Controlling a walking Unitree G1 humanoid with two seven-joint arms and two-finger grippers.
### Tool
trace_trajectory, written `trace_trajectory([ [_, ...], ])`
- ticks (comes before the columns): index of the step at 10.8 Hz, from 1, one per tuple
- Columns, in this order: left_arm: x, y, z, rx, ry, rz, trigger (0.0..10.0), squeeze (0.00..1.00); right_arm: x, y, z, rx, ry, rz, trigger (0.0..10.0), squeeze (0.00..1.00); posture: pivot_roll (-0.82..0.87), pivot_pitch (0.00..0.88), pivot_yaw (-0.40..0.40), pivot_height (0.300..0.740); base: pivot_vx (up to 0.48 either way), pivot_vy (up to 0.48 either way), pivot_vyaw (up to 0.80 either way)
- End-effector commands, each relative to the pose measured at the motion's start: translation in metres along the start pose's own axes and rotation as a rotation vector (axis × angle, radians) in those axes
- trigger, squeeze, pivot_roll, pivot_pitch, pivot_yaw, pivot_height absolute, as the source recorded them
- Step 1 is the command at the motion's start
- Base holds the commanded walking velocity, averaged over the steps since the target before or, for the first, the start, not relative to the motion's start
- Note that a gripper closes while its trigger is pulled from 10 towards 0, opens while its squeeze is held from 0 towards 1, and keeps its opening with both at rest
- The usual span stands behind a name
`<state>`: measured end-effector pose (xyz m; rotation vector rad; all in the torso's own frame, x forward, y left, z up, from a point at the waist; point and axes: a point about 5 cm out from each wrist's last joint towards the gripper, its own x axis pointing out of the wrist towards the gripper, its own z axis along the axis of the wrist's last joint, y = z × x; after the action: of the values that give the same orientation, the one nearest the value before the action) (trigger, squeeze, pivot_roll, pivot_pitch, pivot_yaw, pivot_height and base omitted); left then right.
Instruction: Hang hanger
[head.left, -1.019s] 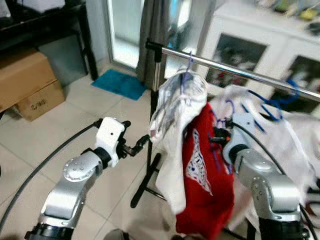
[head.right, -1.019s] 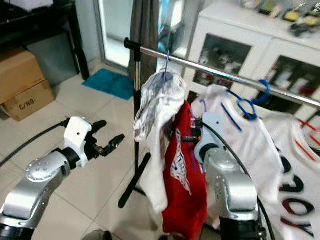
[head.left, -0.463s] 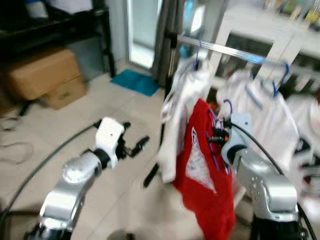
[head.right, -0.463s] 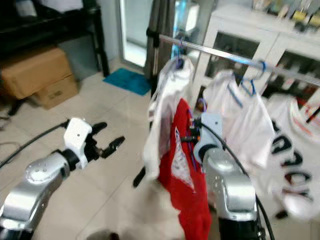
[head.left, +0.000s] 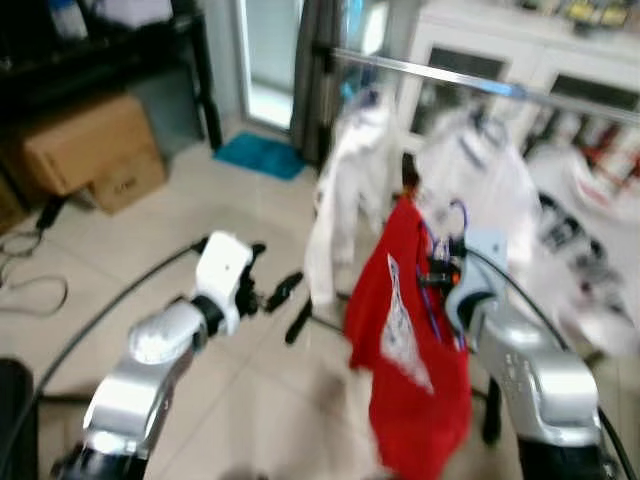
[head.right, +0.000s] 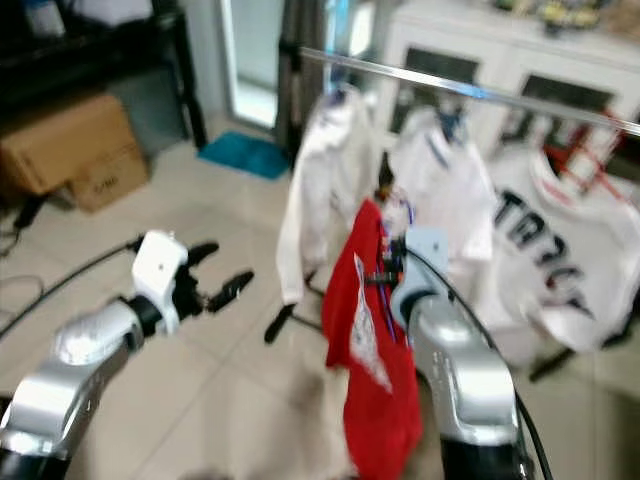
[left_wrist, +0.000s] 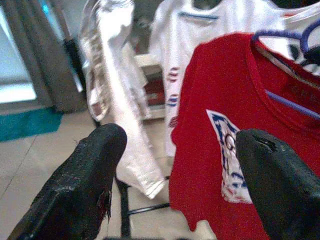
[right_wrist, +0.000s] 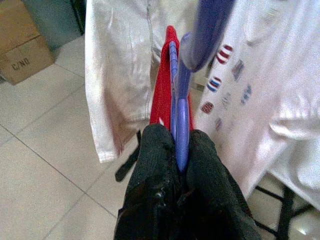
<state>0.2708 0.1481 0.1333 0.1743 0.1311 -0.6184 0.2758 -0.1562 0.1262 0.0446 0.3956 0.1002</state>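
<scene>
Backed off from the rack since a second ago: the clothes rail (head.left: 450, 76) now sits higher and further off in the head views, more floor shows, and the frame is blurred, so the camera moved, not the clothes. Arms look the same relative to the body.

Right gripper (right_wrist: 179, 150) is clamped on the purple hanger (right_wrist: 181, 107), fingers pinched together on its neck. Red t-shirt (head.left: 405, 340) hangs from that hanger in front of the right arm, off the rail, below and nearer than it. Hook (head.left: 457, 212) pokes up just above the gripper, free of the rail.

Left gripper (head.left: 275, 293) is held out at mid height over the tiled floor (head.left: 200, 200), fingers spread apart with nothing between them; in its wrist view both fingertips (left_wrist: 85, 175) frame the red shirt and a white shirt (left_wrist: 107, 85).

White garments (head.right: 440, 190) hang on the rail already. Cardboard boxes (head.left: 85, 150) sit at far left, teal mat (head.left: 258, 155) by the door.

Judgement: hanger not hung yet, and the added gap to the rail means the robot likely has to close in again and lift the hook over the bar in a free spot. Risk: the hook catching the neighbouring white shirts.
</scene>
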Motion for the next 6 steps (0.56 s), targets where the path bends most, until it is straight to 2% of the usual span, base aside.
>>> trace_trajectory([
  [1,0.001,0.004,0.003,0.016,0.007,0.003,10.0,0.0,-0.002,0.008,0.009,-0.007,-0.052,0.059,0.0,0.0,-0.13,0.0,-0.063,0.74,0.0,0.0,0.0],
  [2,0.004,0.007,0.009,0.019,-0.034,-0.007,10.0,1.0,-0.003,0.016,0.013,-0.038,-0.071,0.144,0.0,0.0,-0.14,0.0,-0.064,0.74,0.0,0.0,0.0],
  [3,0.008,0.009,0.011,0.072,-0.031,-0.013,10.0,1.0,-0.003,0.022,0.017,-0.043,-0.09,0.195,0.0,0.0,-0.14,0.0,-0.064,0.74,0.0,0.0,0.0],
  [5,0.021,0.012,0.021,0.076,-0.071,0.009,10.0,1.0,-0.007,0.038,0.029,-0.049,-0.145,0.323,0.0,0.0,-0.14,0.0,-0.062,0.74,0.0,0.0,0.0],
  [6,0.024,0.012,0.026,0.081,-0.102,0.015,10.0,1.0,-0.009,0.041,0.031,-0.05,-0.156,0.356,0.0,0.0,-0.15,0.0,-0.062,0.74,0.0,0.0,0.0],
])
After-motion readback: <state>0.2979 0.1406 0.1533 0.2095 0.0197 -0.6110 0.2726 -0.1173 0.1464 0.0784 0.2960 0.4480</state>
